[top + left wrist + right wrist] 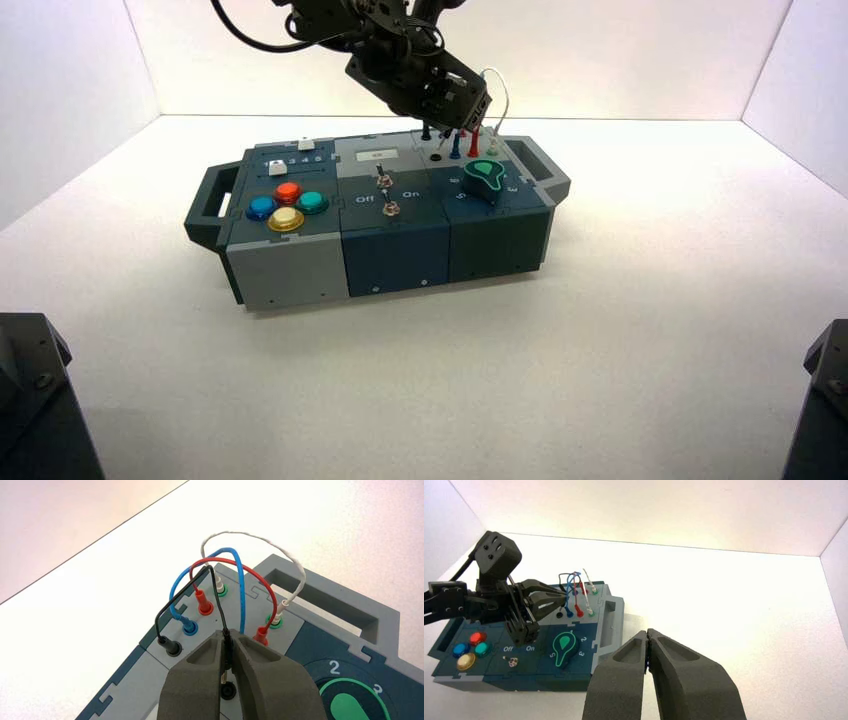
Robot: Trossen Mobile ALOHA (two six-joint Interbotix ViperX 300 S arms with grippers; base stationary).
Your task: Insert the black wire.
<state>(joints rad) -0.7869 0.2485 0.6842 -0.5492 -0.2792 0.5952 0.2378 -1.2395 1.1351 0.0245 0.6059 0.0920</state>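
**Left pincer holding black plug over an open socket**

Nearest the high camera, bare white tabletop point(600, 350) is running up to the box point(300, 280). Right pincer point(647, 647) is hanging back off the box at about 4 o'clock from it, fingers pressed together on nothing.

On the box's near top: four round buttons point(287, 205) at the 9 o'clock end, two toggle switches point(385, 195) mid-box between "Off" and "On", a green knob point(486, 176) toward 3 o'clock.

Beyond the knob, at the far 2 o'clock corner, the socket panel point(150, 652). Left pincer point(227, 650) is reaching down over it, fingers point(200, 680) clamping the free plug of the black wire point(172, 600); the plug is standing roughly upright between them, its tip just above an empty black socket point(228, 692). Whether tip and socket are touching, cannot tell.

The black wire is arching up from the pincer and down to its other plug point(170, 646), seated in a far socket. Beside it, the blue wire point(240, 580), red wire point(235, 565) and white wire point(265, 542) are looping socket to socket, all plugged in.
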